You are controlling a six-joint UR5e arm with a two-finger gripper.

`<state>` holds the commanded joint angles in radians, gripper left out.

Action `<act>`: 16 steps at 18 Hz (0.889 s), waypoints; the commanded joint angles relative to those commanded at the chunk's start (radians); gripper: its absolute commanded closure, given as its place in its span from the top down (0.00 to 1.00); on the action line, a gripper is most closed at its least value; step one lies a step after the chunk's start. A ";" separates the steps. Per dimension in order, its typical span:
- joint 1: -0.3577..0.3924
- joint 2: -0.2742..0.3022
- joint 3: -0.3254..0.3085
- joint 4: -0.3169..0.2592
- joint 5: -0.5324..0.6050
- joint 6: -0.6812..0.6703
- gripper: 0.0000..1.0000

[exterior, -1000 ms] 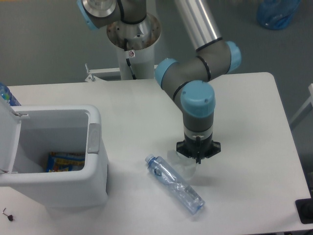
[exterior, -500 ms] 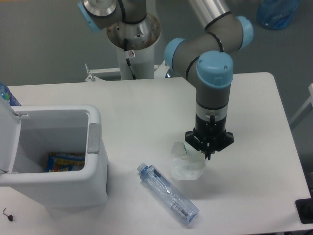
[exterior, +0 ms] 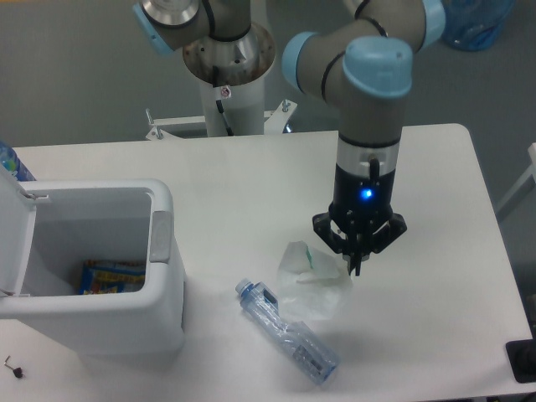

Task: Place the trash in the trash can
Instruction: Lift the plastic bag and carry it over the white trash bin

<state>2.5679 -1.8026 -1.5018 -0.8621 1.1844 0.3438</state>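
1. We find the arm engaged in the first pick of the task: the gripper [exterior: 355,261] hangs over the right edge of the crumpled white paper wad [exterior: 311,270], which bears a small green mark.
2. The fingers appear drawn together on the wad's edge, but the view is too coarse for us to tell whether they truly pinch it.
3. The wad lies, or hangs, above the table [exterior: 435,184] at about 3 o'clock from the trash can [exterior: 100,260]. The crushed clear plastic bottle [exterior: 287,333] lies just at 7 o'clock of the wad, neck toward the can.
4. The can stands open, its lid [exterior: 12,222] raised at the left; a coloured packet [exterior: 113,276] rests inside.
5. Next, we judge, the wad must be carried toward 9 o'clock, over the can's opening, and let go; the bottle follows.
6. Against half a second ago, the arm has risen, the wad has spread and lifted, and the bottle has shifted slightly.
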 joint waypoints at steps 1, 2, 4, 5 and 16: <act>-0.003 0.017 0.000 0.000 -0.012 -0.021 0.00; -0.011 0.037 0.000 0.000 -0.025 -0.048 0.00; -0.037 0.069 -0.003 0.002 -0.046 -0.094 0.00; -0.050 0.087 -0.006 0.003 -0.057 -0.101 0.00; -0.300 0.177 -0.055 0.015 -0.065 -0.204 0.00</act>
<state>2.2675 -1.6260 -1.5569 -0.8468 1.1198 0.1396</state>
